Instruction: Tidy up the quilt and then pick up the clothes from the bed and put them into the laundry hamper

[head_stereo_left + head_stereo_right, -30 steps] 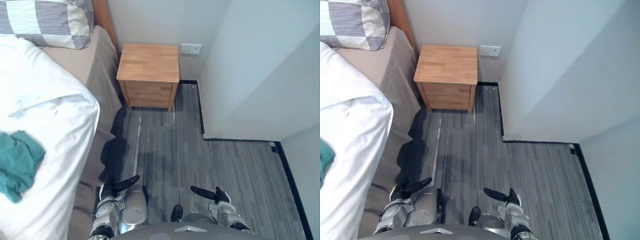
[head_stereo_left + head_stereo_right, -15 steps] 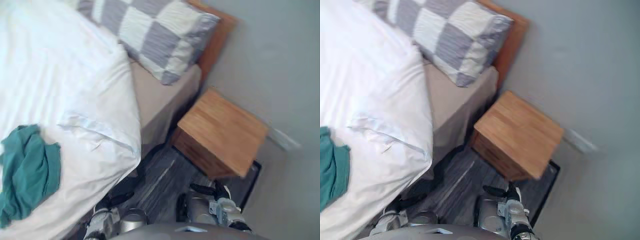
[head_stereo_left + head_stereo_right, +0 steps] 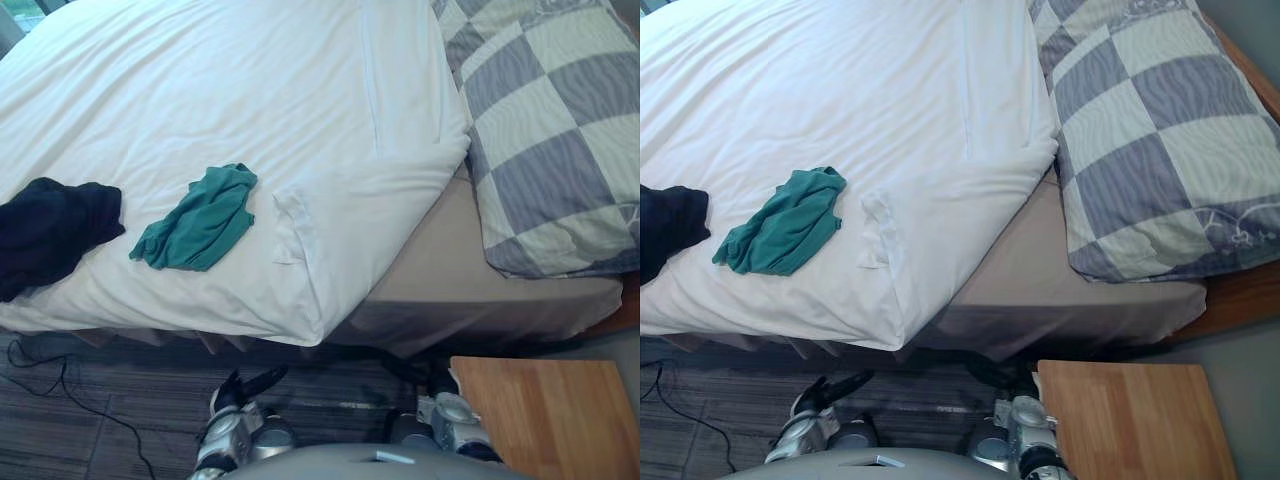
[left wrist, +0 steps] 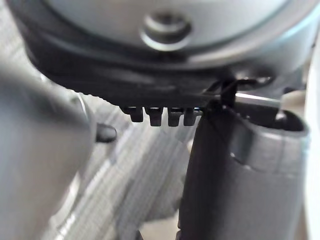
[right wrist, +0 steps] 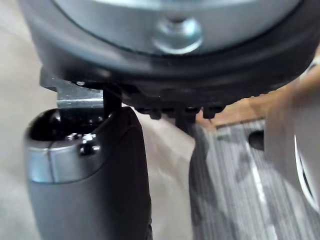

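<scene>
Left hand (image 3: 240, 392) hangs below the quilt (image 3: 250, 90), fingers (image 3: 262, 378) straight, slightly apart, holding nothing. Right hand (image 3: 440, 386) hangs near the quilt's corner; whether it is open I cannot tell. The camera has swung round from the floor. A green garment (image 3: 200, 220) and a black garment (image 3: 50, 230) lie on the quilt.

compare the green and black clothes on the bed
Colour: the green garment is teal, the black garment is near-black.
Place: the green garment lies close to the quilt's folded corner, the black garment further to the robot's left.
Bulk: the green garment lies fairly flat, the black garment looks like a thicker heap.
Both are crumpled and lie on top of the white quilt, apart from each other.
</scene>
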Available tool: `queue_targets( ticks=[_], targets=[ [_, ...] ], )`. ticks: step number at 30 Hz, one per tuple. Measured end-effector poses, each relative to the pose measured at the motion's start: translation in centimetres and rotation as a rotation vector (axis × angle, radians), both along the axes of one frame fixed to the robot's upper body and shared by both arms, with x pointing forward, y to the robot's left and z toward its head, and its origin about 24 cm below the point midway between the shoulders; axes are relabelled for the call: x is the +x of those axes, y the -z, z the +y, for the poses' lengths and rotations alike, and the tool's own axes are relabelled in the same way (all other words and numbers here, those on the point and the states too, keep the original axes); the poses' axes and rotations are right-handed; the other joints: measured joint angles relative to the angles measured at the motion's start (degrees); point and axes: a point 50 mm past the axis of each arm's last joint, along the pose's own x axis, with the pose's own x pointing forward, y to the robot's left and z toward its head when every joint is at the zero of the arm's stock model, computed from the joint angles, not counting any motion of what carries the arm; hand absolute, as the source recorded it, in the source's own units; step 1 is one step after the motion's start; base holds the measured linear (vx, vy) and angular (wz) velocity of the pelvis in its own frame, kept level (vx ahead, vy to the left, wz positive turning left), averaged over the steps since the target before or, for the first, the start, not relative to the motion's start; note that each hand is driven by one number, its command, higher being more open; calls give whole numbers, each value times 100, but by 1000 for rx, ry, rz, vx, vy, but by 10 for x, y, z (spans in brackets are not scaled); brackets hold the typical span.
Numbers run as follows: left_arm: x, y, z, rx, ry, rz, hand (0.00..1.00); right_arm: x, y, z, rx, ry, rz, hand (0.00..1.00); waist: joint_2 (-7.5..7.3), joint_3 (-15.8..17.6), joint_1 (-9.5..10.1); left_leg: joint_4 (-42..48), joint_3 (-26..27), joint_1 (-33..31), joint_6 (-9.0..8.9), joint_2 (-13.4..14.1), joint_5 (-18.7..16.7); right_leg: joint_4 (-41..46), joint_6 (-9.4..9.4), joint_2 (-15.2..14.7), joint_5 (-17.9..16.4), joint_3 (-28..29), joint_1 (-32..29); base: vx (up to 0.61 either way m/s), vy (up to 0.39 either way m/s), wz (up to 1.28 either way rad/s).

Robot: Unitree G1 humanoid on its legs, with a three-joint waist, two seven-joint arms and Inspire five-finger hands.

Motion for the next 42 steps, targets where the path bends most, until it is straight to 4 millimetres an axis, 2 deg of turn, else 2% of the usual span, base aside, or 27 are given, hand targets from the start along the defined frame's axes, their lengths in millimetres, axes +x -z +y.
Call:
queue_targets(
  ticks=[1, 4, 6, 9, 11, 13, 15, 18, 19, 22, 23, 24, 28, 31, 32, 34, 35, 37, 40, 42],
  targets=[
    [-4, 1, 6, 18, 12, 24, 100, -2, 1, 1, 21, 40, 4, 100, -92, -64, -15, -143, -39, 16, 14, -106, 63, -185, 70, -9, 74, 1, 70, 17, 83, 7],
    [-10, 1, 13, 37, 38, 44, 100, -13, 5, -6, 38, 149, 32, 100, -238, -151, -61, -415, 74, 288, 51, -286, 131, -395, 124, -90, 189, 95, 260, 20, 94, -8],
    [-14, 2, 15, 40, 49, 58, 100, -21, 7, -12, 43, 204, 43, 100, -302, -195, -145, -521, 179, 449, 52, -350, 132, -393, 153, -120, 209, 180, 292, 25, 73, -31],
    [-14, 2, 16, 45, 72, 62, 100, -34, 9, -19, 35, 266, 66, 100, -402, -207, -159, -688, 489, 672, 55, -399, 134, -249, 157, -107, 240, 465, 158, 7, 59, -45],
    [-13, 1, 20, 57, 80, 63, 100, -35, 6, -23, 21, 280, 44, 100, -454, -202, -232, -748, 689, 728, 56, -427, 135, 6, 156, -107, 239, 610, -58, -17, 42, -48],
    [-13, 0, 22, 78, 110, 69, 100, -31, -4, -30, -2, 330, -20, 100, -531, -158, -401, -758, 783, 730, 67, -469, 142, 141, 154, -142, 238, 616, -171, -23, 12, -17],
    [-13, 1, 19, 73, 108, 66, 100, -28, -24, -51, -73, 411, -131, 100, -576, -157, -495, -785, 796, 746, 67, -478, 140, 122, 153, -118, 237, 670, -165, -16, -2, -9],
    [-13, 0, 20, 77, 111, 63, 100, -13, -72, -97, -251, 569, -363, 100, -637, -160, -506, -785, 789, 797, 68, -472, 140, 67, 129, -89, 221, 770, -116, -1, -11, -6],
    [-13, 0, 20, 78, 113, 64, 100, -10, -81, -104, -281, 580, -407, 100, -648, -161, -518, -779, 778, 793, 68, -472, 140, 43, 129, -89, 221, 770, -100, -9, -18, 5],
    [-15, -1, 25, 103, 136, 68, 100, 15, -131, -120, -383, 572, -634, 100, -747, -175, -593, -758, 724, 791, 72, -474, 138, -39, 130, -84, 223, 805, -42, -9, -6, 3],
    [-15, -1, 25, 104, 143, 67, 100, 19, -138, -122, -397, 563, -667, 100, -773, -194, -589, -757, 724, 783, 75, -477, 137, -76, 132, -78, 224, 838, -38, -30, 0, -6],
    [-16, -2, 28, 115, 151, 67, 100, 32, -155, -120, -406, 530, -754, 100, -823, -224, -583, -749, 710, 763, 75, -478, 137, -158, 150, -63, 244, 889, -21, 0, 0, 0],
    [-14, -2, 27, 123, 193, 66, 100, 62, -195, -106, -451, 392, -928, 100, -833, -233, -582, -732, 519, 699, 97, -484, 147, -430, 152, -66, 367, 862, 161, -15, 4, 19],
    [-12, -3, 27, 124, 218, 59, 100, 96, -231, -83, -493, 152, -1082, 100, -833, -234, -556, -727, 296, 627, 122, -490, 161, -628, 151, -86, 439, 732, 326, -5, 4, 31],
    [-11, -3, 27, 127, 231, 56, 100, 102, -238, -77, -498, 110, -1111, 100, -833, -234, -546, -714, 246, 591, 128, -491, 165, -649, 155, -91, 446, 730, 335, -1, 2, 38],
    [-6, -5, 27, 140, 262, 41, 100, 122, -262, -53, -503, -54, -1215, 100, -818, -232, -468, -657, 53, 427, 154, -488, 183, -785, 148, -102, 497, 624, 375, 16, -8, 39],
    [-4, -5, 26, 142, 270, 37, 100, 126, -267, -46, -500, -94, -1238, 100, -803, -230, -433, -646, 13, 391, 163, -483, 191, -815, 139, -102, 520, 579, 376, 20, -13, 35],
    [2, -6, 23, 144, 295, 22, 100, 139, -280, -21, -496, -258, -1302, 100, -738, -196, -362, -648, -139, 287, 192, -477, 214, -887, 123, -105, 588, 418, 413, 21, 0, 32],
    [5, -7, 23, 149, 305, 13, 100, 154, -276, 7, -462, -410, -1287, 100, -686, -161, -252, -647, -277, 280, 194, -476, 215, -991, 106, -104, 671, 345, 547, 28, 16, 26],
    [5, -7, 23, 151, 304, 9, 100, 161, -274, 17, -447, -459, -1272, 100, -645, -133, -215, -639, -377, 213, 196, -478, 215, -1004, 87, -107, 718, 264, 555, 20, 16, 31]
  ],
)
